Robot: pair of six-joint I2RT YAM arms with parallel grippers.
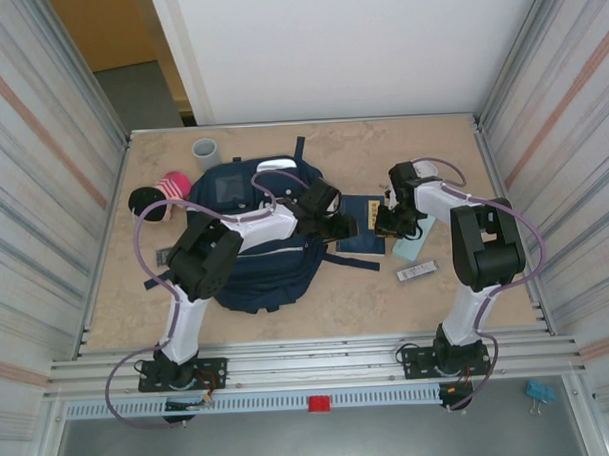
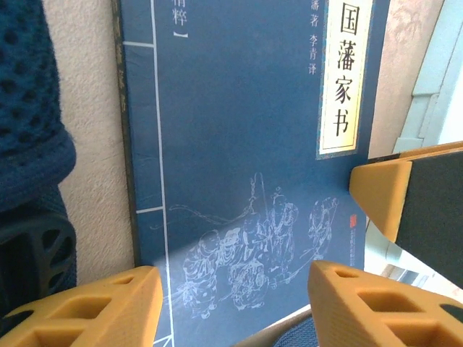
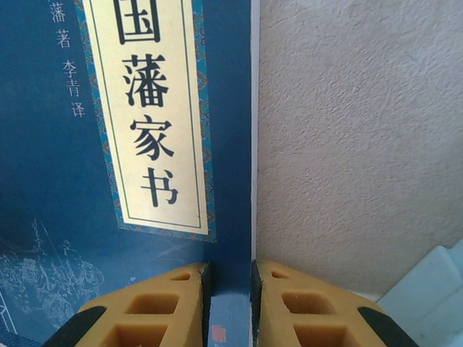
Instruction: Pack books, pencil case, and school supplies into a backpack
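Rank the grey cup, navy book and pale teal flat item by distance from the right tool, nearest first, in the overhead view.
1. Navy book: the right tool sits at its right edge.
2. Pale teal flat item: just right of the book, nearer the bases.
3. Grey cup: far back left.

Navy book (image 2: 246, 166) on beige table (image 2: 90, 144), left fingers (image 2: 108, 307) apart below it, backpack (image 2: 29, 108) at left

Both arms reach inward; the left hand (image 2: 235, 289) hangs with fingers spread, while the right hand (image 3: 230, 271) closes in on the edge of the book (image 3: 58, 188).
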